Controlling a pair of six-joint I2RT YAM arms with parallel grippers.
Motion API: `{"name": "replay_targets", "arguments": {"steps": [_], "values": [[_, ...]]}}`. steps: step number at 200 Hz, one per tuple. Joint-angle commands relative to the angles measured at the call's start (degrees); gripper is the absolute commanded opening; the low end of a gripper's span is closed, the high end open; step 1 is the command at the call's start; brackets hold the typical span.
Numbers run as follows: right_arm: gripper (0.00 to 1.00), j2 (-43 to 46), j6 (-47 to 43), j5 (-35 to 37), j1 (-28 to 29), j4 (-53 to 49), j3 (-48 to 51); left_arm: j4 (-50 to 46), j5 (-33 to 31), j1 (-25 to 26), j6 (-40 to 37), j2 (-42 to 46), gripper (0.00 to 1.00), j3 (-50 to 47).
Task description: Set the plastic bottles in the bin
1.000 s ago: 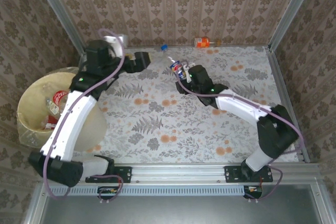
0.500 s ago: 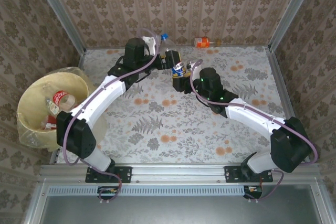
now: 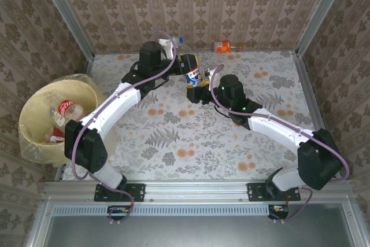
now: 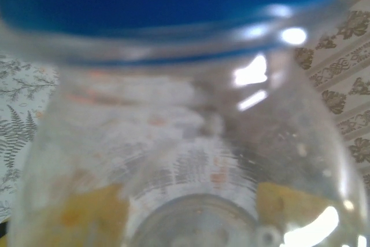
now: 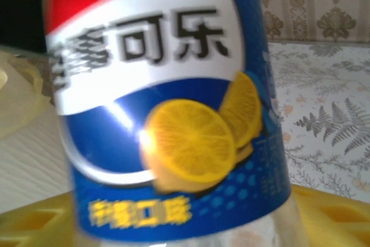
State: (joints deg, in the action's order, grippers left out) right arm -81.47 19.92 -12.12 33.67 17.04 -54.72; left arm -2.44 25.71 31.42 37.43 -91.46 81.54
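Your bin point(image 3: 23, 114) stands off the left edge of the table point(image 3: 173, 137), level with the middle of the left arm, and several bottles point(image 3: 65, 108) lie inside it. Over the far middle of the table the two hands meet. The left hand point(image 3: 185, 65) is on the far left side of the meeting point and the right hand point(image 3: 199, 85) is on the near right side. One bottle point(image 3: 192, 75) sits between them, its cap end pointing toward the back wall point(image 3: 191, 4). A second bottle point(image 3: 223, 45) lies on its side at the table's far edge, against that wall, behind and to the right of the hands and well apart from them.
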Motion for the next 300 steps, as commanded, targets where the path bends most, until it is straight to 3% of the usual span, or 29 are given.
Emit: {"name": "replay_targets", "arguments": {"steps": [1, 47, 80, 124, 156, 190, 223, 250, 273, 300], "values": [[0.85, 2.77, -2.47, -3.96, 0.3, 4.9, 0.52, -6.75, -5.05, -1.26, -4.25, 3.56, 0.56, 2.5], [1.0, 7.06, -5.04, 0.05, -0.42, 5.12, 2.61, -20.23, -14.68, -4.87, -9.27, 12.19, 0.55, 5.59], [1.0, 7.5, -6.37, 1.63, -1.15, 4.38, 3.57, -28.43, -15.08, -14.34, -7.05, 20.64, 0.55, 6.92], [1.0, 5.62, -6.74, 4.02, -1.56, 3.09, 3.58, -48.35, -12.8, -33.51, -10.05, 28.88, 0.56, 16.65], [1.0, 2.82, -6.64, 4.25, -1.85, 0.6, 1.97, -60.34, -9.62, -47.9, -14.67, 29.66, 0.56, 22.96], [1.0, -0.16, -7.82, 3.24, -1.79, -3.81, -0.94, -68.14, -8.85, -58.74, -19.34, 27.97, 0.56, 29.55], [1.0, -1.54, -8.92, 3.16, -1.93, -6.19, -2.29, -76.04, -13.39, -63.84, -24.74, 23.73, 0.56, 37.74], [1.0, -2.87, -9.67, 2.98, -1.85, -10.15, -4.83, -75.99, -6.97, -72.2, -26.33, 22.79, 0.54, 34.44], [1.0, -3.25, -10.1, 3.28, -1.85, -11.08, -5.47, -76.31, -6.3, -74.82, -27.54, 21.71, 0.53, 30.42], [1.0, -3.57, -10.25, 3.5, -1.86, -12.15, -6.05, -77.52, -12.84, -75.89, -28.78, 21.94, 0.58, 26.79]]}}
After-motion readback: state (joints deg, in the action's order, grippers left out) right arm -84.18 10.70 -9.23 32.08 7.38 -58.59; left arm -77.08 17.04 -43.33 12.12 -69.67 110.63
